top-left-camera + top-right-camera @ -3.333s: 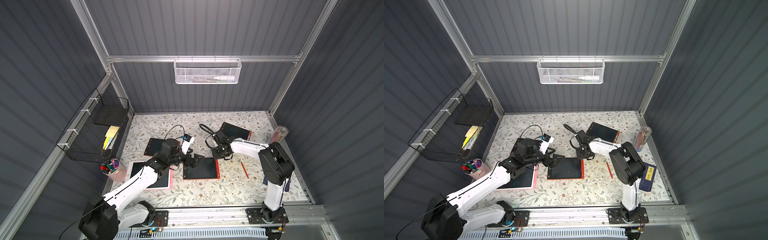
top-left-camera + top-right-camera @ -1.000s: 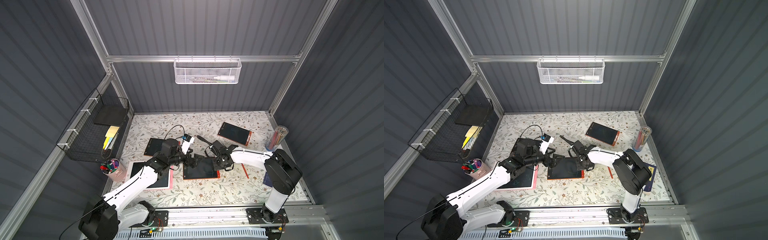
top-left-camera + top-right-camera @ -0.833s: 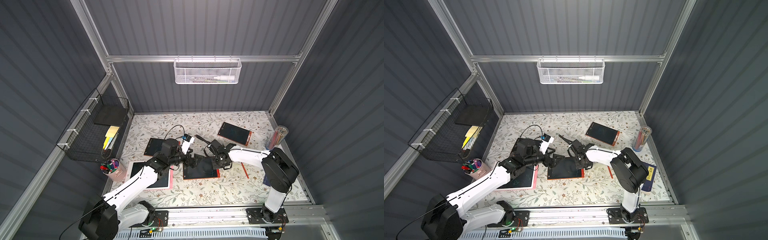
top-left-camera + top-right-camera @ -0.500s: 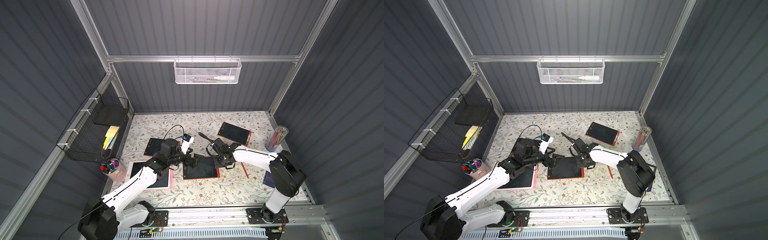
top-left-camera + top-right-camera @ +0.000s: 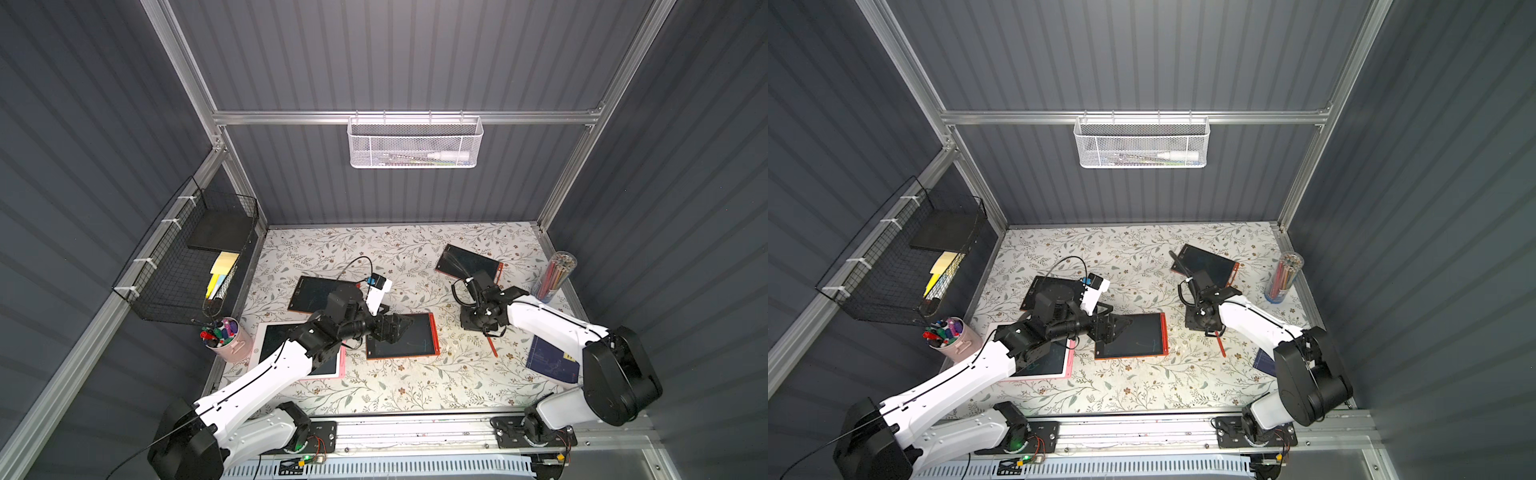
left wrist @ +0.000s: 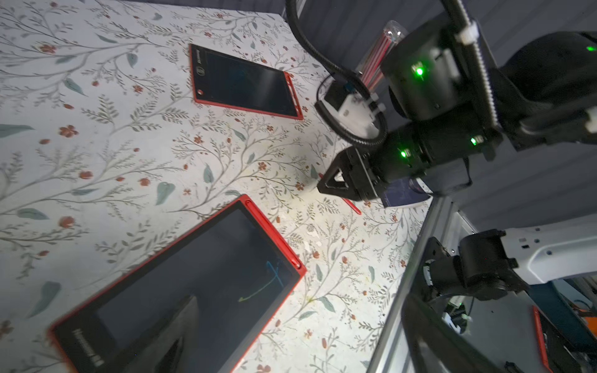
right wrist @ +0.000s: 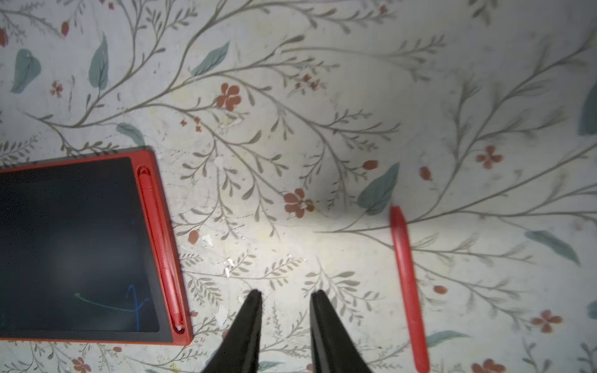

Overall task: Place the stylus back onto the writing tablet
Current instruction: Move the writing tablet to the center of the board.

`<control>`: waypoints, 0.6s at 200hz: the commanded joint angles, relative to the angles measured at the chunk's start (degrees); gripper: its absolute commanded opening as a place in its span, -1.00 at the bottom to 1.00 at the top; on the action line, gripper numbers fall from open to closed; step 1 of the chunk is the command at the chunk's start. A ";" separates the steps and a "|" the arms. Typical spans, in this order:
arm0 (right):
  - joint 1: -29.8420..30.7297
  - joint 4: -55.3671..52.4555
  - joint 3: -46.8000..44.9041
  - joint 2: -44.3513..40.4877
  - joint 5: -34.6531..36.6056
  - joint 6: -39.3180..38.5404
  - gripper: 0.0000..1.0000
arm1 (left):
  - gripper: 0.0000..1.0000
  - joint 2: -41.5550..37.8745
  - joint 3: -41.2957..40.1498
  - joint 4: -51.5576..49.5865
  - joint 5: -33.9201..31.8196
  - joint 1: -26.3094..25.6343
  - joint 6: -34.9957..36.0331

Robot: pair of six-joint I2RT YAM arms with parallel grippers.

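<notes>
A red-framed writing tablet [image 5: 403, 340] [image 5: 1133, 336] lies mid-table, faint marks on its dark screen [image 7: 71, 245]. One red stylus [image 7: 160, 245] [image 6: 271, 232] sits in the slot along the tablet's right edge. A second red stylus [image 7: 408, 287] [image 5: 492, 347] [image 5: 1220, 345] lies loose on the floral table, right of the tablet. My right gripper [image 7: 287, 294] [image 5: 490, 331] hangs low between the tablet and the loose stylus, jaws a little apart and empty. My left gripper [image 5: 390, 328] [image 6: 300, 323] stands wide open over the tablet's left part, holding nothing.
Another red tablet [image 5: 469, 264] lies at the back right. Near my left arm are a black tablet [image 5: 311, 293] and a pink-framed one [image 5: 272, 338]. A pink marker cup [image 5: 228, 343], a clear pencil tube [image 5: 555, 276] and a blue notebook [image 5: 550, 361] stand along the sides.
My right gripper has drawn away from the tablet's right edge toward the loose stylus, and its jaws have gone from shut to slightly open. The left arm has stayed put.
</notes>
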 commanded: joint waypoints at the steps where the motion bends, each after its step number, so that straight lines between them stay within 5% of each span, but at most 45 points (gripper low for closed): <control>1: -5.57 0.35 1.93 1.11 0.36 0.89 -0.34 | 0.99 -0.06 -0.29 0.14 -5.55 -5.96 -8.01; 53: -16.82 2.60 13.34 13.15 1.24 1.52 -0.39 | 0.99 7.41 2.18 1.19 -14.98 -19.17 -15.48; 120: -24.46 1.31 28.25 28.37 2.33 -0.22 -0.47 | 0.99 12.43 9.59 5.12 -18.09 -19.78 -10.69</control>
